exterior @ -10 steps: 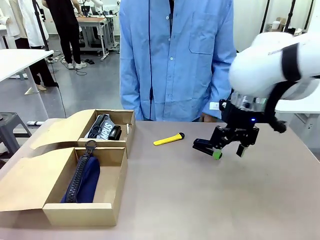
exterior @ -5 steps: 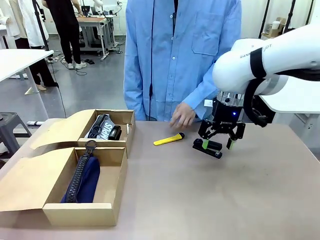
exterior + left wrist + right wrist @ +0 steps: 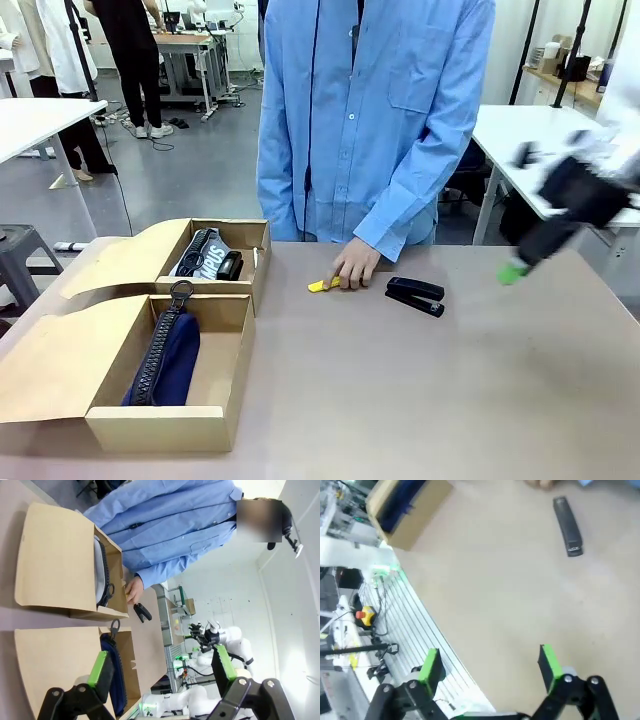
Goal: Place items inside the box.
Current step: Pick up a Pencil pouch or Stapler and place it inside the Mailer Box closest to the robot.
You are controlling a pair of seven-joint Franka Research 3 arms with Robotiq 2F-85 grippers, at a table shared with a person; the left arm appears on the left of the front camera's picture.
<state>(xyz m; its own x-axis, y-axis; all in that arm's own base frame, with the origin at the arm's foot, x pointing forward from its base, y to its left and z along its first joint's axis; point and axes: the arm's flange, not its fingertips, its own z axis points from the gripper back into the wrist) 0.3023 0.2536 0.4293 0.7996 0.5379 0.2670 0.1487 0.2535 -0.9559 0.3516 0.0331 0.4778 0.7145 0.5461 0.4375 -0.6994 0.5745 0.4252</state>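
Right gripper point(image 3: 490, 666): jaws spread wide, nothing between the green pads, bare table point(image 3: 510, 595) below. From the front, blurred, up over the table's far right corner, touching nothing.

Left gripper point(image 3: 161, 666): jaws wide apart too, empty, held clear of the table beyond its left edge, looking across the boxes toward the person.

Well apart from the right gripper, toward the far edge and a little right of middle: stapler point(image 3: 415, 295), black, flat on the table, free of any grip. Just left of it, the person's hand point(image 3: 355, 265), fingertips down on the yellow knife point(image 3: 320, 286), near the middle of the far edge; only the knife's left end visible past the fingers.

Along the left edge, two open cardboard boxes side by side and touching, flaps folded out to the left. In the near box point(image 3: 160, 425): navy pouch point(image 3: 165, 360), lengthwise, zip uppermost, ring pull against the far wall. In the far box point(image 3: 262, 240): grey pouch point(image 3: 203, 255) with white lettering, and just beside it on the right a black computer mouse.
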